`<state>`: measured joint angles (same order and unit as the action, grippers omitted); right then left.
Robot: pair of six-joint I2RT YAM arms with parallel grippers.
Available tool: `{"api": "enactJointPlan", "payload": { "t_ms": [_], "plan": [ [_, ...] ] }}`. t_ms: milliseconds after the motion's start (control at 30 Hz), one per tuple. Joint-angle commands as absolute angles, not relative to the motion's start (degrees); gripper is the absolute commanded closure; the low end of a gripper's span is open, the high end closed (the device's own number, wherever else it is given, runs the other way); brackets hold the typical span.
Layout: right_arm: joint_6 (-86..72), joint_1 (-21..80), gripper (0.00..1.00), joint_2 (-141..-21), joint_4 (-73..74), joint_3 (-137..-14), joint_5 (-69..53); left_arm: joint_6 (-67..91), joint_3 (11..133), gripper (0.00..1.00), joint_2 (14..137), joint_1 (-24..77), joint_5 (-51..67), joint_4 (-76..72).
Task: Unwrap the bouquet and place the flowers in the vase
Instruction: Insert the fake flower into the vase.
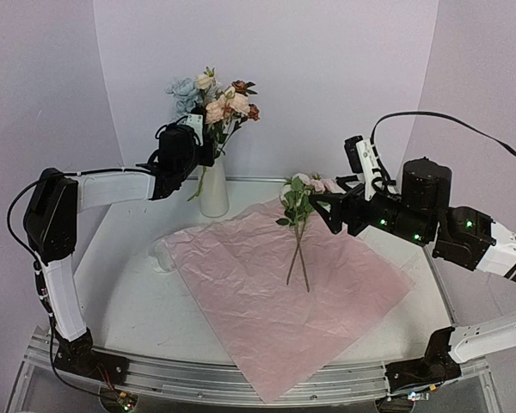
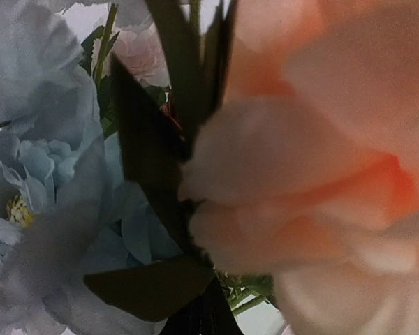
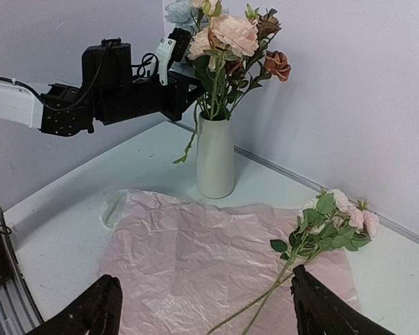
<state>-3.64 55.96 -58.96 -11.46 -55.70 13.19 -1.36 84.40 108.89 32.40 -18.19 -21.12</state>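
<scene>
The white table (image 1: 120, 284) is the biggest thing; its back edge meets the wall, and a metal rail (image 1: 198, 379) runs along its front edge. A big pink paper (image 1: 275, 301) lies flat and crinkled across the middle; its near corner hangs out over the front rail; its right corner comes close to the table's right edge. The left side of the table is bare, so there is room there; on the right only a thin bare strip shows.

Most of the flowers (image 1: 217, 99) stand up in the vase (image 1: 213, 189), blue, peach and rusty ones. The vase stands upright near the back edge, just beside the far edge of the paper.

Two loose stems (image 1: 297, 245) with pink blooms and green leaves lie on the paper, with the blooms toward the back wall; bare paper lies all around their lower ends.

The left claw (image 1: 208, 148) is closed, up among the stems just above the vase's mouth; I cannot tell if it pinches a stem. The right claw (image 1: 325, 211) is wide open with nothing in it; it hangs in the air just beside the pink blooms of the loose stems.
</scene>
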Motion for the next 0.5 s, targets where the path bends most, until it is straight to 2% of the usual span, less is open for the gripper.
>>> {"api": "enactJointPlan", "payload": {
  "t_ms": [0,100,233,467],
  "plan": [
    [-3.63,55.83,0.16,-59.07,-13.01,-55.32,14.71,1.24,86.76,1.00,109.62,32.08,-17.66,-23.20],
    [-4.23,55.45,0.16,-59.50,-13.01,-55.12,14.86,1.66,86.43,1.00,110.17,32.12,-17.54,-23.20],
    [-5.74,54.27,0.16,-60.75,-12.71,-55.06,13.98,2.19,85.93,0.93,110.52,32.08,-17.27,-23.16],
    [-9.21,50.72,0.16,-63.49,-11.80,-55.15,10.60,4.00,83.33,0.72,108.20,32.11,-16.89,-23.03]
  ]
}}
